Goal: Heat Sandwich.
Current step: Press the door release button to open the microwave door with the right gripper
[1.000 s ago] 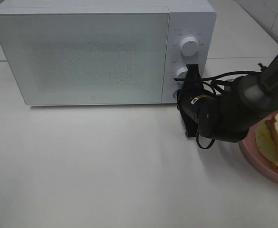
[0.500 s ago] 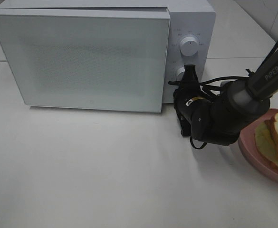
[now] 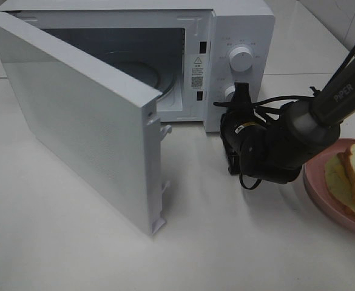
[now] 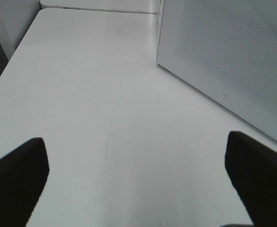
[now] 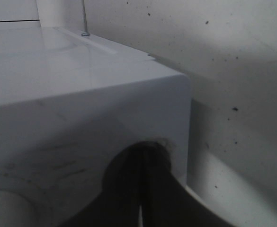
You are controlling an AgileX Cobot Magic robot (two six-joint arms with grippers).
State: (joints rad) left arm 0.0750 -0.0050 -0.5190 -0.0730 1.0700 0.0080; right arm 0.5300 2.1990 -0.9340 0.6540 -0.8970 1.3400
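The sandwich [image 3: 354,176], white bread with tan crust, lies on a round pink plate [image 3: 321,195] at the right edge of the exterior view. The white microwave [image 3: 243,33] stands at the back with its door [image 3: 86,127] swung wide open, showing the glass turntable [image 3: 142,70]. My right gripper [image 3: 242,92] is shut, its tips against the microwave's lower control panel below the knobs. In the right wrist view the closed fingertips [image 5: 143,158] press on the panel [image 5: 81,99]. My left gripper [image 4: 136,189] is open and empty above the table, out of the exterior view.
The open door's free edge [image 3: 156,176] juts forward over the table's middle. Its perforated outer face shows in the left wrist view [image 4: 223,52]. Two knobs [image 3: 242,59] sit on the panel. Black cables loop off the right arm [image 3: 286,145] between microwave and plate.
The microwave door went from shut to ajar to wide open, swinging out toward the front left. My right gripper stayed at the lower panel, shifting slightly left.
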